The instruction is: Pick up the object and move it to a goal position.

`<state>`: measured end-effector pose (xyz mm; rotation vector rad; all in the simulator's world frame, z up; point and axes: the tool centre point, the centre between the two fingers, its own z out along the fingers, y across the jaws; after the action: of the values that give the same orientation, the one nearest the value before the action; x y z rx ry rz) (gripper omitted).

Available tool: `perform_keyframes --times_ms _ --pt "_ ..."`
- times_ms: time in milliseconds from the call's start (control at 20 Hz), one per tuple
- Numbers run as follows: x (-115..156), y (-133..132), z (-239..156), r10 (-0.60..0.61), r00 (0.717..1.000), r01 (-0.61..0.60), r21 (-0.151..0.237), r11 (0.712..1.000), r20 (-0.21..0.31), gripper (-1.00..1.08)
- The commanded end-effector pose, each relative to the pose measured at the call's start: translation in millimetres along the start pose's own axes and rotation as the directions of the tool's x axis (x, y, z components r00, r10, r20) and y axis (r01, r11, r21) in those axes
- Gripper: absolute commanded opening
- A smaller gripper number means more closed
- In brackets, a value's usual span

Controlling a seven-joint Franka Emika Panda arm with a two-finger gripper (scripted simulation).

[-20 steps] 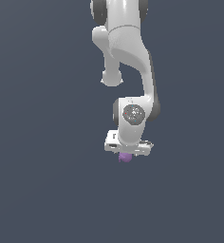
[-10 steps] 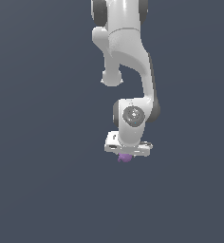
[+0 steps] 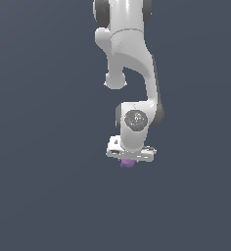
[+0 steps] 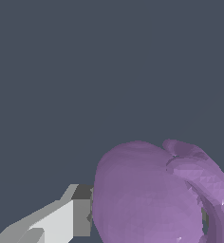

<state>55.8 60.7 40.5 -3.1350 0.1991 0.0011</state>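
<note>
Against a plain dark blue-grey background, we find one white arm [image 3: 129,63] reaching down from the top edge of the exterior view, a little to the exterior view's right of centre. Its lower links bend back on themselves, and a round grey disc on the wrist joint [image 3: 135,118] faces the camera. Below the wrist sits the flat white body of the gripper [image 3: 129,160], tilted slightly, with its lower end toward the exterior view's right.

We note the object [image 3: 127,163], a small purple lump, directly under the gripper body and touching it, with only its lower part showing beneath the white housing. It is far smaller than the gripper.

From the wrist view we see the same purple object [image 4: 152,194] close up: rounded, lumpy, with a ridged fold along one side. One light grey finger [image 4: 61,218] with a darker pad presses against its flank. A thin sliver of a second finger appears at the opposite flank, mostly hidden behind the lump. We judge the gripper clamped on the object, one finger on each side.

We cannot tell from either view whether the object rests on any surface.
</note>
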Motion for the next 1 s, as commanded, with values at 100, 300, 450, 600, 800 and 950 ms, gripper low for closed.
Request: perform_keyframes --times_ms 100,300,450,600,800,950 --pt "7.6 21.3 -3.6 0.002 1.000 -0.002 0.000 1.000 -0.001 -1.00" --pt "19.5 54.1 -9.0 0.002 1.000 -0.002 0.000 1.000 -0.001 -1.00" --pt "30.4 83.7 -13.9 0.002 1.000 -0.002 0.000 1.000 -0.001 -1.00" --pt "42.1 114.4 -19.0 0.002 1.000 -0.002 0.000 1.000 -0.001 -1.00" --pt "58.0 154.7 -25.7 0.002 1.000 -0.002 0.000 1.000 -0.001 -1.00" --pt "67.9 178.7 -29.7 0.002 1.000 -0.002 0.000 1.000 -0.001 -1.00"
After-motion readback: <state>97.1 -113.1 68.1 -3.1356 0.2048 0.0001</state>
